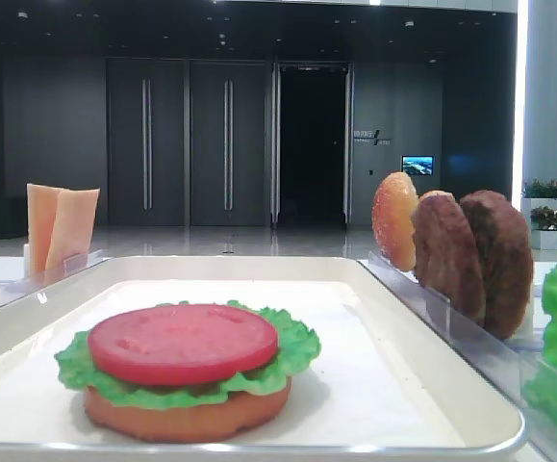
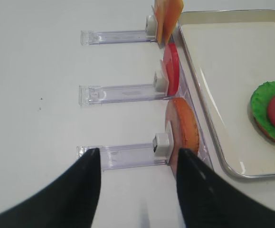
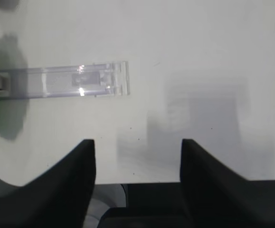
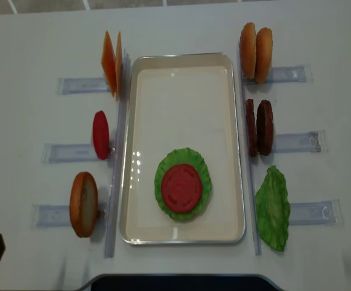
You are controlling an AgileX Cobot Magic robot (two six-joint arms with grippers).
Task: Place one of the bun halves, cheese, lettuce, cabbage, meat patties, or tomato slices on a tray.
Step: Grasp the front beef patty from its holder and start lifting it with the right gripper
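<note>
The white tray point(image 4: 181, 79) holds a stack of orange bun base, lettuce point(image 4: 163, 168) and a tomato slice point(image 4: 180, 187). Left of it stand cheese point(image 4: 111, 62), another tomato slice point(image 4: 100, 134) and a bun half point(image 4: 83, 204). On its right are two bun halves point(image 4: 255, 43), two meat patties point(image 4: 259, 127) and a lettuce leaf point(image 4: 273, 208). Cabbage is out of view. My left gripper point(image 2: 137, 152) is open and empty, well above and away from the near bun half point(image 2: 184, 126). Over bare table, my right gripper point(image 3: 137, 141) is open and empty.
Clear plastic racks point(image 4: 81, 85) line both sides of the tray, and one rack point(image 3: 75, 80) lies ahead of the right gripper. The table's front edge point(image 4: 175, 277) runs close below the tray.
</note>
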